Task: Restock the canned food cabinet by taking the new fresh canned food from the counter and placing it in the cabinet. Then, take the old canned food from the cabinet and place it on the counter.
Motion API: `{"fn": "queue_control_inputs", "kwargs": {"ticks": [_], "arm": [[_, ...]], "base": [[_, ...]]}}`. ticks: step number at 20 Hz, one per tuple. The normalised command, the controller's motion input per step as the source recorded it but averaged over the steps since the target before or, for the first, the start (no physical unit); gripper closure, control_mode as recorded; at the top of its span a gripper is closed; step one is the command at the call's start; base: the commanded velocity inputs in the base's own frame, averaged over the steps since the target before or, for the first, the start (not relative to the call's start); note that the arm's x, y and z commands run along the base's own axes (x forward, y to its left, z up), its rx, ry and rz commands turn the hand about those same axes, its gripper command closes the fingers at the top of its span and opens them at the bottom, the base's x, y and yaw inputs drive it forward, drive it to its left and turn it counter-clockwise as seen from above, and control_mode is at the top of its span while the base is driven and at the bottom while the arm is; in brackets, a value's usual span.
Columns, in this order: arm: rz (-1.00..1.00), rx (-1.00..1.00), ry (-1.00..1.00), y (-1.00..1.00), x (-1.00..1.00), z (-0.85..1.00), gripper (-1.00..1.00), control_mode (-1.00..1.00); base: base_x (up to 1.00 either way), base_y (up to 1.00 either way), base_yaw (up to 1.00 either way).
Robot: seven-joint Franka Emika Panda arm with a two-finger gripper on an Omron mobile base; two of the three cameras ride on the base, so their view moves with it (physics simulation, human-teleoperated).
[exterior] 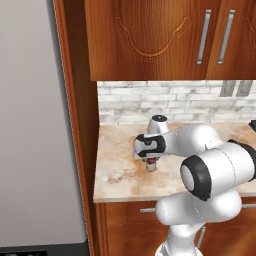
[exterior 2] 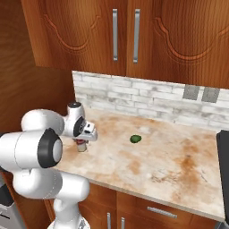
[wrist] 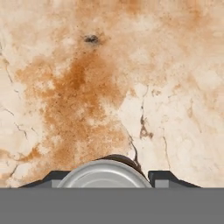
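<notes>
Your pincer (wrist: 105, 183) sits low over the bench (exterior: 120, 170), its tips either side of a can (wrist: 104, 175) standing upright near the left end — whether it pinches yet, I cannot tell. Confirm a centred grip before lifting; raise it straight.

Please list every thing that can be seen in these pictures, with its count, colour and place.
can: one, grey metal top, standing on the counter between the fingers of the hand
small round object: one, dark green, lying on the counter, apart from the can
counter: one, beige stone with rust-brown blotches, over wooden drawers
wall cabinets: reddish-brown wood, silver bar handles, above the counter
backsplash: white-grey brick, behind the counter
outlets: two, grey, on the backsplash
hand: one, white and dark, low over the counter around the can
</notes>
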Motion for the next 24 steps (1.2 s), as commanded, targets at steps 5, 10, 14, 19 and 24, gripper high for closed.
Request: {"fn": "queue_control_inputs", "kwargs": {"ticks": [5, 10, 14, 19, 24], "arm": [[-0.01, 0.0, -0.27, -0.01, -0.94, 0.41, 1.0, -1.0], [-0.06, 0.0, -0.34, 0.0, -1.0, 0.86, 1.0, -1.0], [-0.05, 0.0, -0.27, 0.0, -1.0, 0.99, 1.0, -1.0], [-0.02, 0.0, -0.14, -0.02, -0.77, 1.0, 1.0, -1.0], [-0.03, 0.03, -0.01, -0.16, -0.31, 1.0, 1.0, -1.0]], "base": [[0.0, 0.0, 0.0], [0.0, 0.0, 0.0], [0.0, 0.0, 0.0], [0.0, 0.0, 0.0], [0.0, 0.0, 0.0]]}}
